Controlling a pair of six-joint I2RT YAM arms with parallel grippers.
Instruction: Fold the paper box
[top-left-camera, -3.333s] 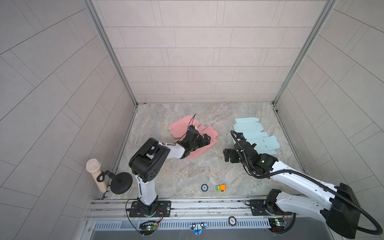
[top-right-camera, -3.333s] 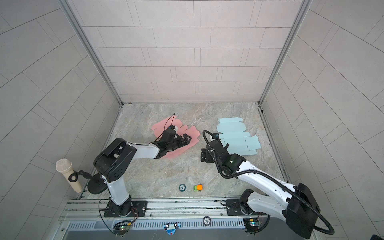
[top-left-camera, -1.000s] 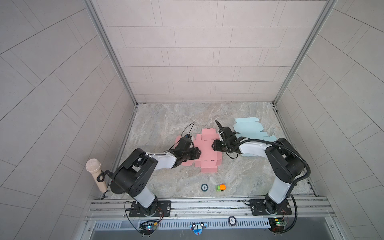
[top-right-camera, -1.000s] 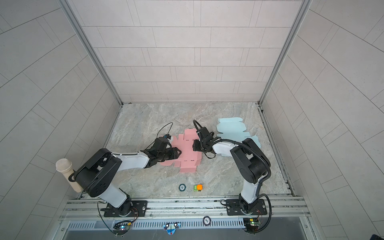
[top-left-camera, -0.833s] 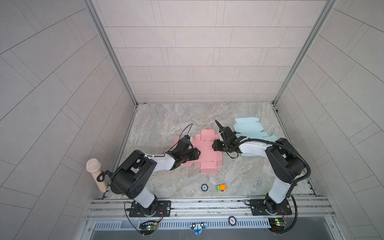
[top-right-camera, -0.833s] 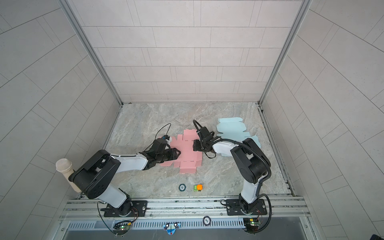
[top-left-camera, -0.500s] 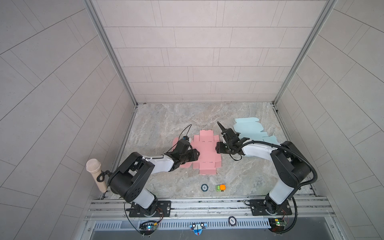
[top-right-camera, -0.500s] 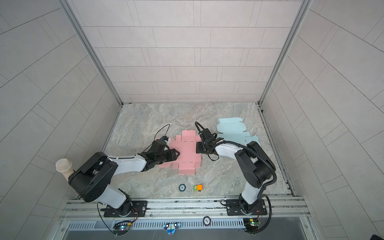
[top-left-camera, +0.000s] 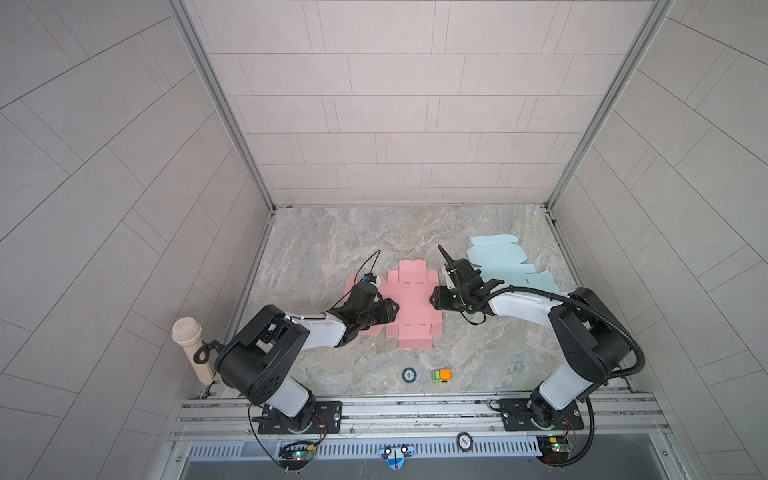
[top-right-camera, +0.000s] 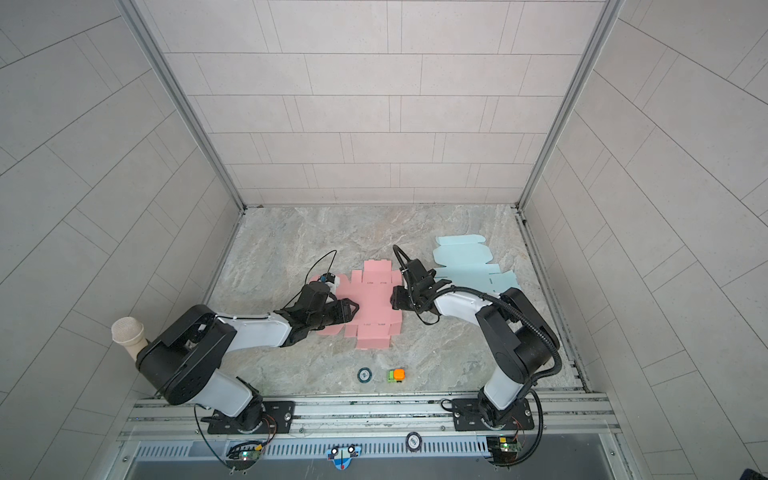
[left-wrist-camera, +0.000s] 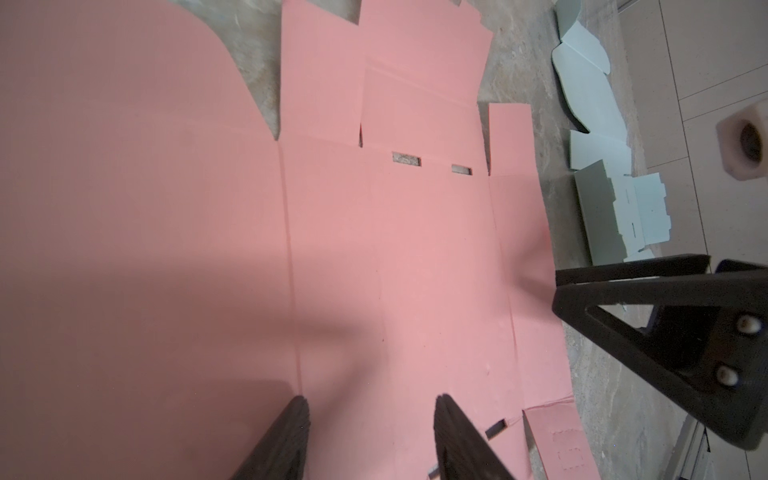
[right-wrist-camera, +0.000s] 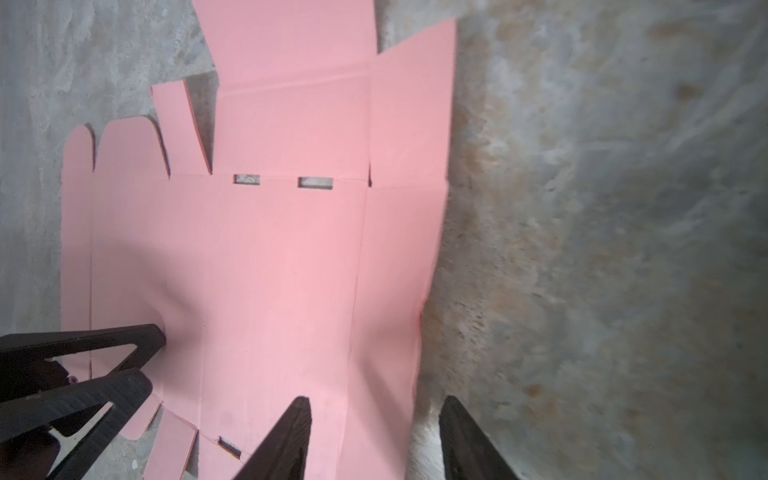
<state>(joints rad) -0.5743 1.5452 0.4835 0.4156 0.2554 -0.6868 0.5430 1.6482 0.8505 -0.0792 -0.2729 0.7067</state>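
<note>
Pink box blank (top-left-camera: 415, 307) flat, unfolded; L gripper (left-wrist-camera: 368, 405) parted, empty, over its left; R gripper (right-wrist-camera: 374, 405) parted, empty, straddling right edge.

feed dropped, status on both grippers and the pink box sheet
Left gripper open, over flat pink cardboard box sheet. Right gripper open, straddling its edge. Sheet unfolded. Light blue cardboard sheet apart, nothing blocking.

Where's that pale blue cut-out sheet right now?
In both top views the pale blue sheet lies on the table's far right, behind the right arm, beside the pink sheet.
</note>
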